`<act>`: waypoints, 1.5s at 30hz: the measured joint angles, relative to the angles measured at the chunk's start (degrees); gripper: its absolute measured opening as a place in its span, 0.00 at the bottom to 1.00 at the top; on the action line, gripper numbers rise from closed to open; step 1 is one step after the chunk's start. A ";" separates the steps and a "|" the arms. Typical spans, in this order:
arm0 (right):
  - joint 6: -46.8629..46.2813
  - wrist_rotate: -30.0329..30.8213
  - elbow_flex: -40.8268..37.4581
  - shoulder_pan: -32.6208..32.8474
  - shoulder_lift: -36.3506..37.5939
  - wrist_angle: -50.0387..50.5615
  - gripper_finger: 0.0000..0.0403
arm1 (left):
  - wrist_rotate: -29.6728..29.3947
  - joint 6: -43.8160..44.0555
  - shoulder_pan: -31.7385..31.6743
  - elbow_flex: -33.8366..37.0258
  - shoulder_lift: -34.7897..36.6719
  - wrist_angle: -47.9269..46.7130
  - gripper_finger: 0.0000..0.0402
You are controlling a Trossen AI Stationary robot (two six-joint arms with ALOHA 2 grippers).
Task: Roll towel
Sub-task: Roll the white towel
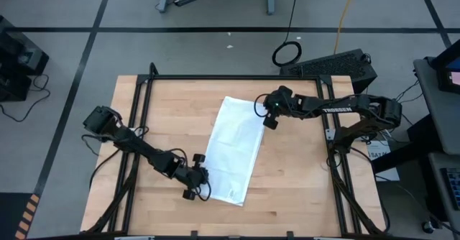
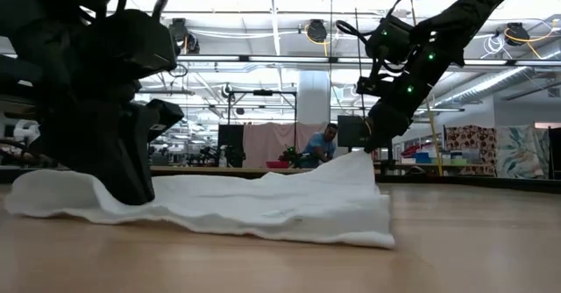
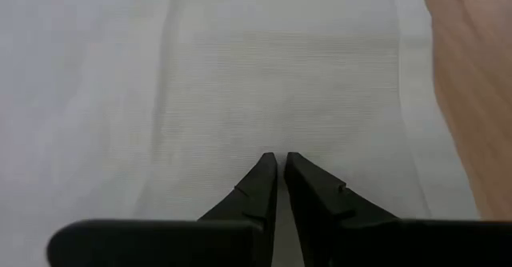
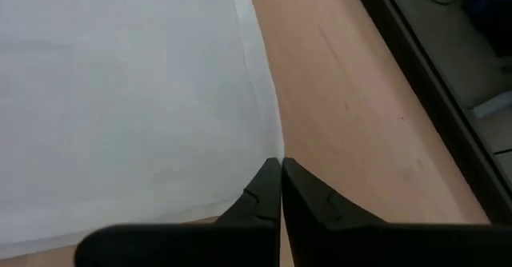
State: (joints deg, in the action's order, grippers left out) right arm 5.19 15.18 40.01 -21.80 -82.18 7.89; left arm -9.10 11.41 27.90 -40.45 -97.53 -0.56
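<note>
From above, my plain white rectangular cloth towel (image 1: 233, 150) lay slanted mid-tabletop (image 1: 302, 182), left tool slightly open on one end, closed right tool pinching the opposite end; level view showed the right's thin corner pinch, which I judged might slip.

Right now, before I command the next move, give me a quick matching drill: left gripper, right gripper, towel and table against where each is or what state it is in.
Things:
1. left gripper
2. right gripper
3. towel
4. table

States:
A. white, spread slantwise mid-table, not yet rolled
B. shut on the towel's far right edge, lifting it
C. bare wood around the cloth
D. slightly open on the towel's near left edge

Pairs: 1-D, 2-B, 3-A, 4-C
</note>
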 joint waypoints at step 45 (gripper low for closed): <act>-11.10 -10.99 -3.82 -3.37 -1.52 -1.86 0.03 | 1.53 -3.94 -0.66 -0.96 5.22 6.08 0.11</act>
State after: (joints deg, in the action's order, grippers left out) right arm -5.91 4.19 36.18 -25.17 -83.70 6.03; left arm -7.57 7.47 27.25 -41.41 -92.31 5.52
